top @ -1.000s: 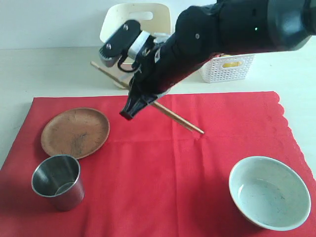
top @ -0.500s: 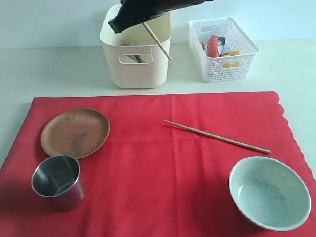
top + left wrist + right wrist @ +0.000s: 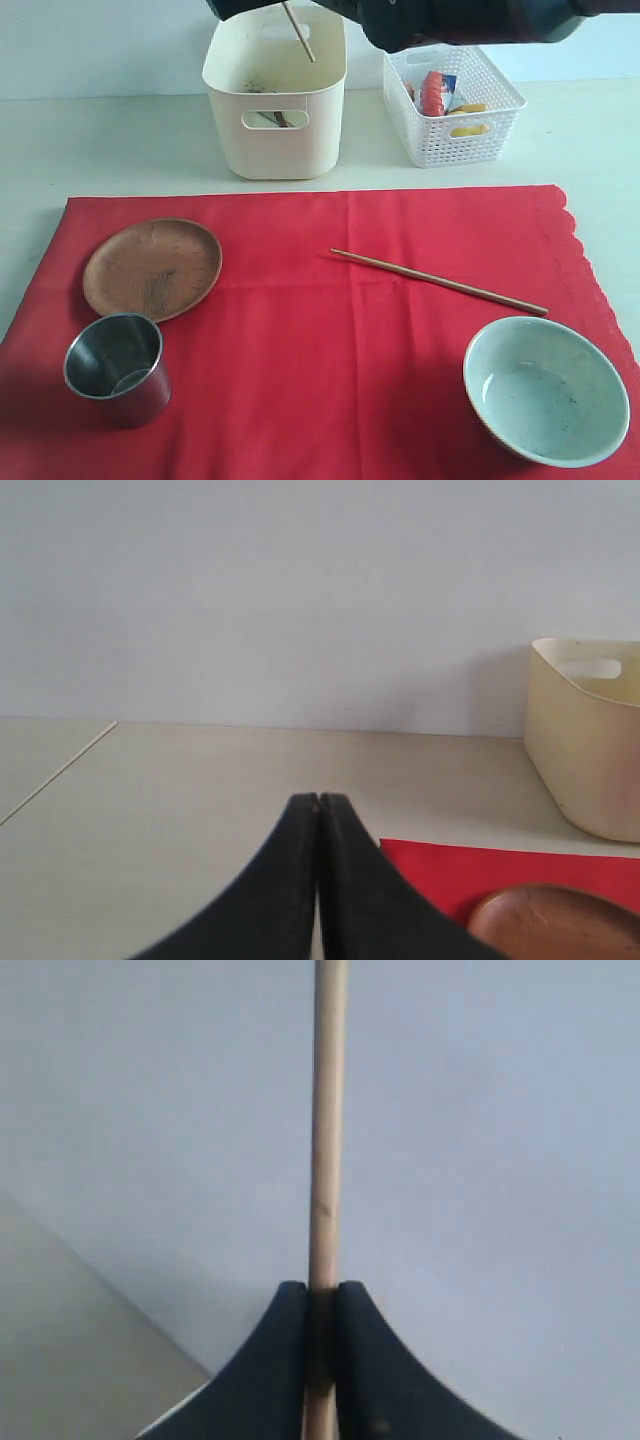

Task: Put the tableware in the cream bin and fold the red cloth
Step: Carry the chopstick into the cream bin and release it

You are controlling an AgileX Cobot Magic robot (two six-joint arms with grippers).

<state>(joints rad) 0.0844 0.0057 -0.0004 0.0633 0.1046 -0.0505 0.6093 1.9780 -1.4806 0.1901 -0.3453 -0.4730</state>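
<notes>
Chopstick (image 3: 328, 1110) clamped tight in right gripper (image 3: 322, 1300), hanging tip-down over cream bin (image 3: 275, 150), long axis steep, so probably just needs a drop. Other chopstick (image 3: 440, 282) flat on red cloth (image 3: 330, 380), right-hand side.

cloth (image 3: 330, 350): spread on the surface (image 3: 100, 150)
plate (image 3: 152, 268): on cloth, left
cup (image 3: 117, 368): just before plate
lying chopstick (image 3: 438, 281): on cloth, right of plate
bowl (image 3: 546, 390): front right
bin (image 3: 275, 100): behind cloth
raised chopstick (image 3: 298, 30): over bin
basket (image 3: 455, 100): right of bin
</notes>
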